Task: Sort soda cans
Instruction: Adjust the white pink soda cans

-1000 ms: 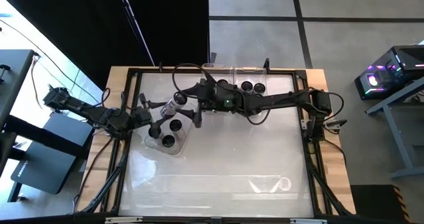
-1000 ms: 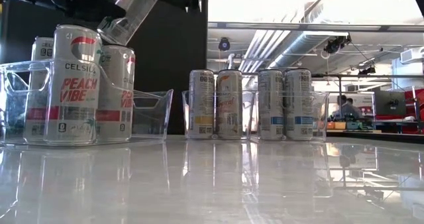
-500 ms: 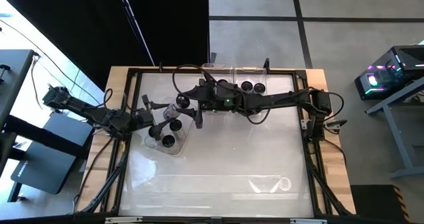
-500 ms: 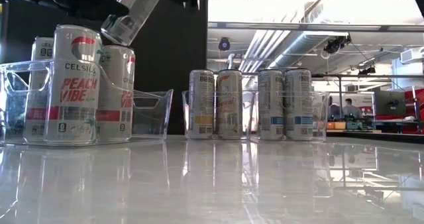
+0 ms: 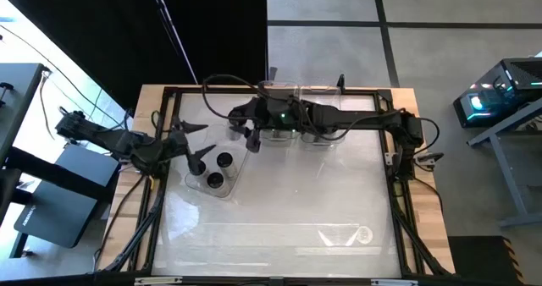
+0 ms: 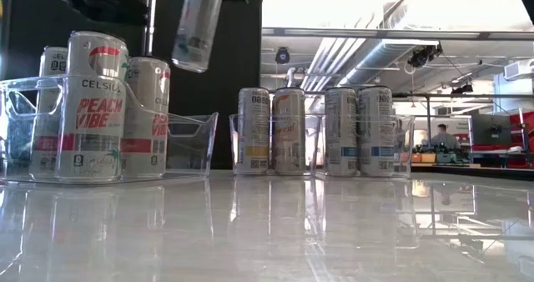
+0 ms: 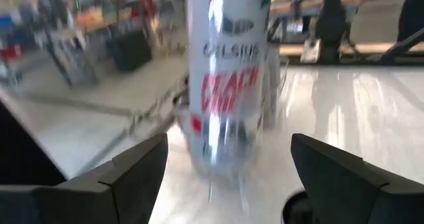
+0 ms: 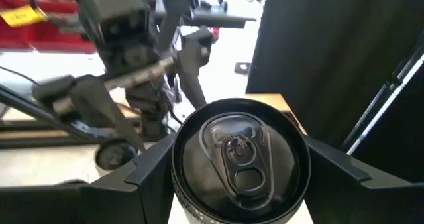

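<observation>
A silver soda can with red lettering hangs high above the table, and my right gripper is shut on it. My left gripper stands open just left of that can, which shows beyond its fingers in the left wrist view. Below them a clear bin at the table's left holds upright cans. A second clear bin at the far edge holds several upright cans; in the high view my right arm covers it. My right gripper pinches the can by its upper end, one finger on each side of the wall just under the dark top. The fingers come about level from the table's right. The can hangs nearly upright, clear of the table and the bins.
A third clear bin lies beside the second at the far edge. A broad stretch of white tabletop lies in front of the bins. A raised frame edges the table, and cables loop over the far edge.
My left gripper has let go of the can and drawn back a little toward the table's left edge. My right gripper has taken hold of the can's top end. The can has swung from a steep slant to nearly upright.
</observation>
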Controlling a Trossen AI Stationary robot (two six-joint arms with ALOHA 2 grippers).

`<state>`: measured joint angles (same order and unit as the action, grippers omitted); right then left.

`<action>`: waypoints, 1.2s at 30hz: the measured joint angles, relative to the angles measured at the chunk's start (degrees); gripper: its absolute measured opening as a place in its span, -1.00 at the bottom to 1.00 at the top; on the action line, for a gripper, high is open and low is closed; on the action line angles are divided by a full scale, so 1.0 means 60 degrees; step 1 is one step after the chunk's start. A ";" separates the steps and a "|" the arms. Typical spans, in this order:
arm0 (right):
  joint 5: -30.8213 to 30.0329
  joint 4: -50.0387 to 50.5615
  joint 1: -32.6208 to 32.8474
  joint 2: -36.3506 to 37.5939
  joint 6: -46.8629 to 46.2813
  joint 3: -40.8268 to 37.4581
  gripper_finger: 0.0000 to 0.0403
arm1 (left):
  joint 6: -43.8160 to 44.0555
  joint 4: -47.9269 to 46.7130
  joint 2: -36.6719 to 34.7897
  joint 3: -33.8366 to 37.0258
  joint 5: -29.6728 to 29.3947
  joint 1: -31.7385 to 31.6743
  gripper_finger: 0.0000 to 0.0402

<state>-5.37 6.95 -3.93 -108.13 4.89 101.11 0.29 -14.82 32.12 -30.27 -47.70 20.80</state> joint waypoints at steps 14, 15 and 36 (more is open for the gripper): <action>0.2241 -0.0578 -0.0586 -0.1668 -0.0417 0.1376 0.21 | 1.0681 -1.0997 0.0176 -0.2841 0.2144 -0.0095 0.57; 0.2263 -0.0403 -0.0546 -0.1957 -0.0331 0.1840 0.21 | 1.1222 -1.1459 0.0196 -0.2736 0.2384 -0.0095 0.57; 0.2057 0.1575 -0.0974 -0.4825 -0.0319 0.4647 0.21 | 0.9250 -0.9278 0.0244 -0.2253 0.0952 -0.0062 0.47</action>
<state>6.97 16.40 -9.78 -137.08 2.98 128.99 55.79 -70.48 33.58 -43.79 -41.98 20.43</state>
